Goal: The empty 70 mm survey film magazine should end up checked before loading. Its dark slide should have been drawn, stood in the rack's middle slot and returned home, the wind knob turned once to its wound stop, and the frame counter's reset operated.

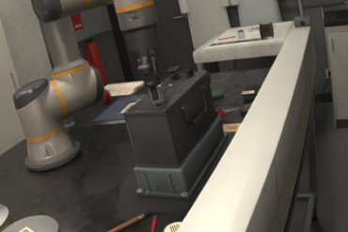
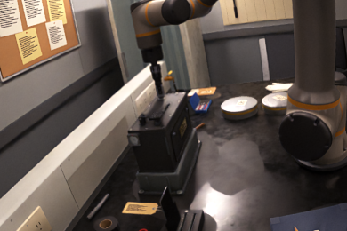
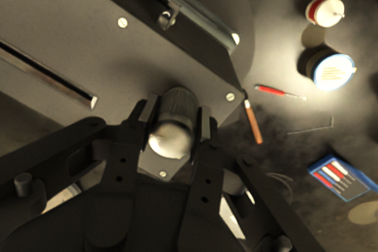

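The film magazine [image 1: 171, 126] [image 2: 162, 136] is a dark box on a grey base, standing on the bench beside the long pale wall unit. The ribbed wind knob [image 3: 173, 121] sits on its top plate near one end, and my gripper [image 3: 173, 130] [image 1: 156, 96] [image 2: 158, 92] comes straight down over it, closed around the knob. A long slot [image 3: 46, 78] with a bright edge runs along the top plate. A small metal loop [image 3: 167, 17] sits on the side face, above the edge of the base. The rack and the counter reset are not clear to me.
Behind the magazine runs the pale wall unit [image 1: 263, 126]. On the bench lie a brush [image 3: 253, 120], a red pen [image 3: 277, 91], a blue tool case [image 3: 341, 176], round tins [image 2: 239, 107], a tag [image 2: 140, 208] and a tape roll [image 2: 106, 223]. The arm's base [image 1: 47, 126] stands on the bench.
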